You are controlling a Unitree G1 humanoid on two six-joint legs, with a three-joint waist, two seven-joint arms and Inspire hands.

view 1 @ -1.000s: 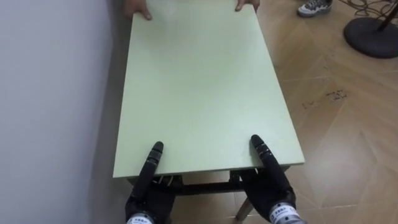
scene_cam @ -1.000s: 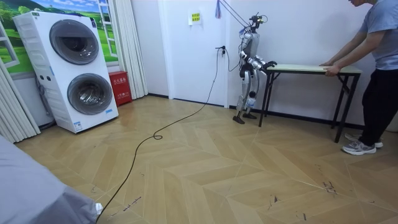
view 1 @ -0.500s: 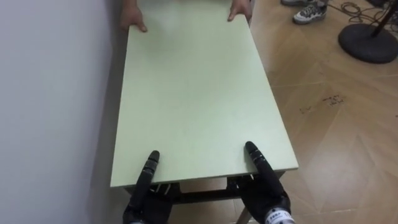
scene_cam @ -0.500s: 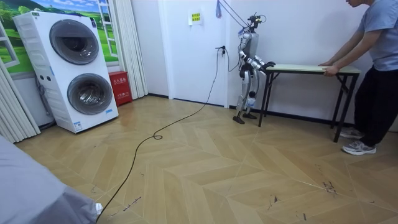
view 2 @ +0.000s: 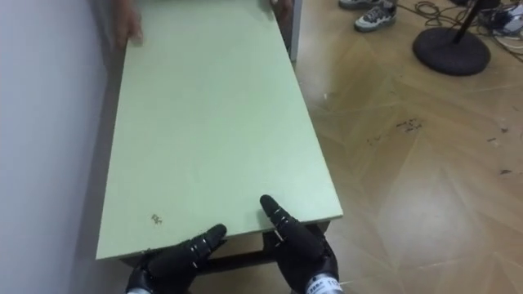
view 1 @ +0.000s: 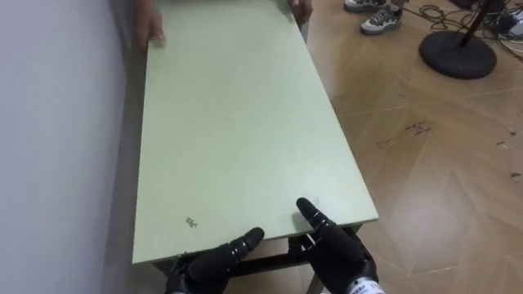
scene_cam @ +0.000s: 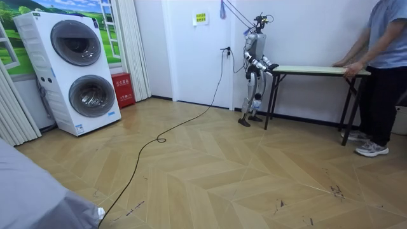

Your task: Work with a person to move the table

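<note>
The table (view 1: 237,131) has a pale green top and dark legs, and its long left side runs along a white wall. At the near edge my left hand (view 1: 214,261) sits low with straight fingers lying sideways along the rim, off the top. My right hand (view 1: 333,245) is at the near right corner and partly rests on the top. A person's hands (view 1: 151,28) hold the far end. In the room view I stand at the table's (scene_cam: 311,69) left end and the person (scene_cam: 381,57) grips its right end.
A white wall (view 1: 57,122) borders the table's left side, with wooden floor (view 1: 441,163) on its right. A round black stand base (view 1: 458,53) and the person's shoes (view 1: 372,18) lie at the far right. A stacked washer and dryer (scene_cam: 86,70) stands across the room.
My left hand has slipped off the tabletop and turned sideways along the near edge. My right hand has slid back a little. The person has straightened and shifted toward the room view's right.
</note>
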